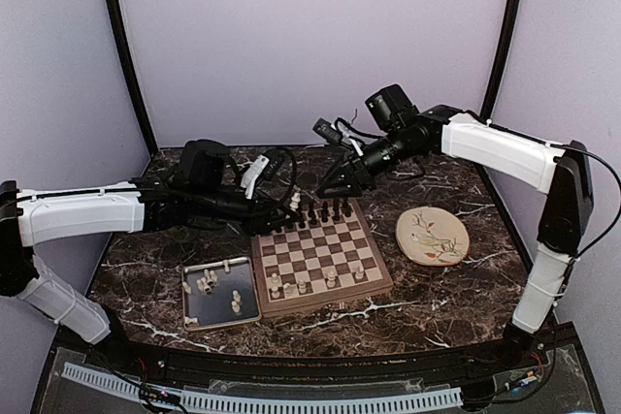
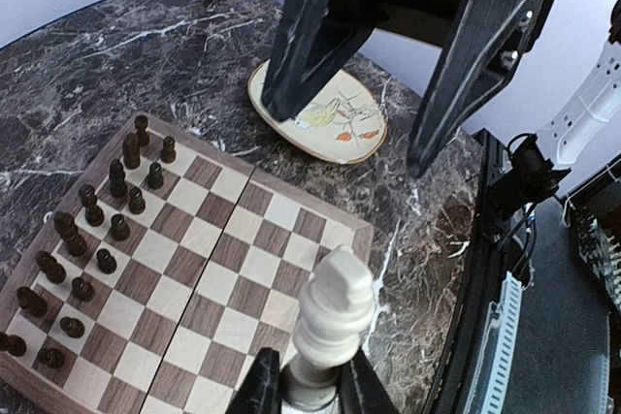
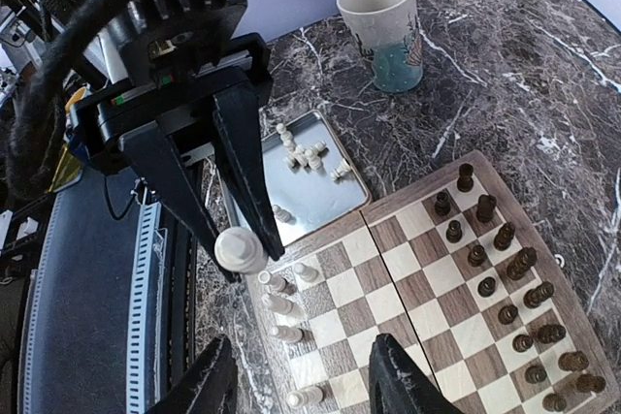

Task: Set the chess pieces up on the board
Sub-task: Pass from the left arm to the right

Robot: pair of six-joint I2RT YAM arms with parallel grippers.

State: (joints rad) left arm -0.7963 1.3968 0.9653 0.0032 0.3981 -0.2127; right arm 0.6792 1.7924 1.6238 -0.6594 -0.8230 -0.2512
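Several cream pieces (image 3: 306, 155) in grey tray (image 3: 315, 203)

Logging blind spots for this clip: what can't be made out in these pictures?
Left wrist view: the base of the held white piece is hidden inside the left gripper and cut off by the bottom edge.
Left wrist view: the plate is partly behind the right gripper.
Top view: the loose pieces in the tray are too small to identify.

board (image 1: 325, 251): matt wood | tray (image 1: 215, 309): shiny metal (mirror-like) | table (image 1: 146, 278): smooth glossy dark veined stone
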